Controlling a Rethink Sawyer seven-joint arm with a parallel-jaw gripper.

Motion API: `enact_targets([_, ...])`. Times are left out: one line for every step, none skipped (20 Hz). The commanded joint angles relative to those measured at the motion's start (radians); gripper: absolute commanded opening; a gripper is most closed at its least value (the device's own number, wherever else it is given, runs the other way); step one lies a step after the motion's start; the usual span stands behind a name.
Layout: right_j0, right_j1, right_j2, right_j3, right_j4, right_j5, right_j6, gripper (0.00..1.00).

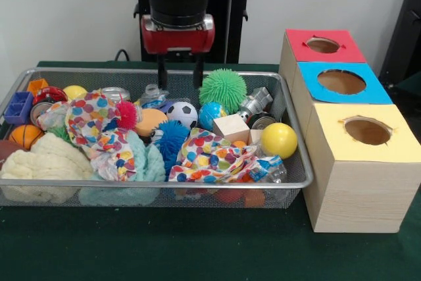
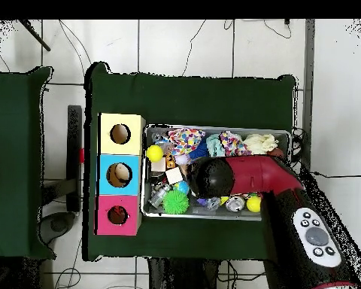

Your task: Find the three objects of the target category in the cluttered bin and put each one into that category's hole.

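1. Hovering my gripper [image 1: 179, 74], fingers apart and empty, over the bin's [image 1: 297, 182] far side.
2. No plush animals visible; presumably buried under cloths [image 1: 99, 129].
3. I risk snagging cloth instead, far from the red-topped box's hole [image 1: 322, 45].

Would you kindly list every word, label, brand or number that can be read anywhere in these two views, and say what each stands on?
No readable text in either view.
Cans in the bin: the one beside the wooden cube and the red one at the far left may bear print, too blurred to read.
Arm's button panel: round marks only, no legible characters.
Red-topped, blue-topped and yellow-topped boxes: plain, no lettering.
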Motion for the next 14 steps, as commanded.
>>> enact_targets([0.045, 0.130, -0.013, 0.000, -0.005, -0.095, 0.119, 1.00])
enact_targets([0.054, 0.146, -0.019, -0.006, -0.007, -0.111, 0.130, 1.00])
enact_targets([0.066, 0.162, -0.029, -0.012, -0.011, -0.126, 0.143, 1.00])
enact_targets([0.075, 0.179, -0.039, -0.018, -0.014, -0.146, 0.156, 1.00])
enact_targets([0.082, 0.196, -0.045, -0.023, -0.015, -0.163, 0.164, 1.00])
enact_targets([0.090, 0.213, -0.054, -0.032, -0.016, -0.180, 0.169, 1.00])
enact_targets([0.093, 0.228, -0.057, -0.040, -0.015, -0.192, 0.169, 1.00])
enact_targets([0.101, 0.238, -0.064, -0.048, -0.013, -0.200, 0.171, 1.00])
enact_targets([0.104, 0.247, -0.066, -0.055, -0.008, -0.211, 0.166, 1.00])
enact_targets([0.109, 0.256, -0.069, -0.063, 0.000, -0.214, 0.161, 1.00])
enact_targets([0.113, 0.265, -0.069, -0.071, 0.009, -0.208, 0.158, 1.00])
enact_targets([0.120, 0.273, -0.071, -0.080, 0.014, -0.215, 0.159, 1.00])
enact_targets([0.128, 0.279, -0.075, -0.087, 0.018, -0.219, 0.162, 1.00])
enact_targets([0.136, 0.287, -0.077, -0.098, 0.024, -0.224, 0.166, 1.00])
